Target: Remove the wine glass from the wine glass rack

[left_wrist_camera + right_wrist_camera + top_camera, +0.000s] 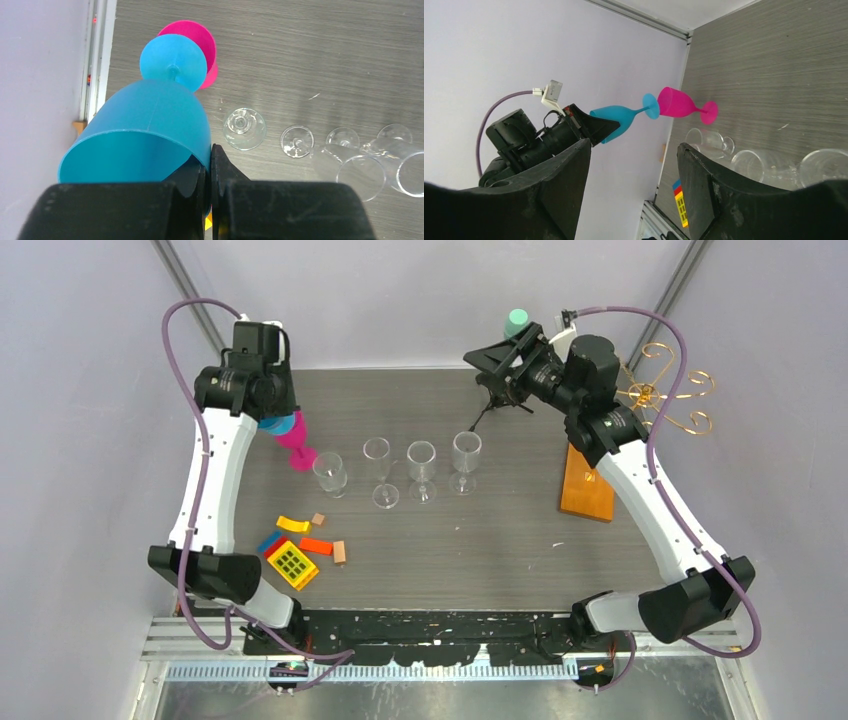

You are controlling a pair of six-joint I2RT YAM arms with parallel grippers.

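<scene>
My left gripper [210, 150] is shut on the rim of a blue wine glass [145, 130], one finger inside the bowl and one outside. It holds the glass tilted above the table's far left [278, 424], its foot against a pink wine glass [200, 45]. The wine glass rack [665, 395], gold wire with curled arms on a wooden base [587, 485], stands at the far right, and its arms look bare. My right gripper [634, 165] is open and holds nothing. It hovers at the back of the table [495, 358], left of the rack, pointing towards the left arm.
Several clear glasses [421, 462] stand in a row mid-table, the leftmost [330, 475] close to the pink glass. A black tripod with a mint-green cylinder [517, 320] stands by my right gripper. Coloured toy blocks [295, 560] lie at the front left.
</scene>
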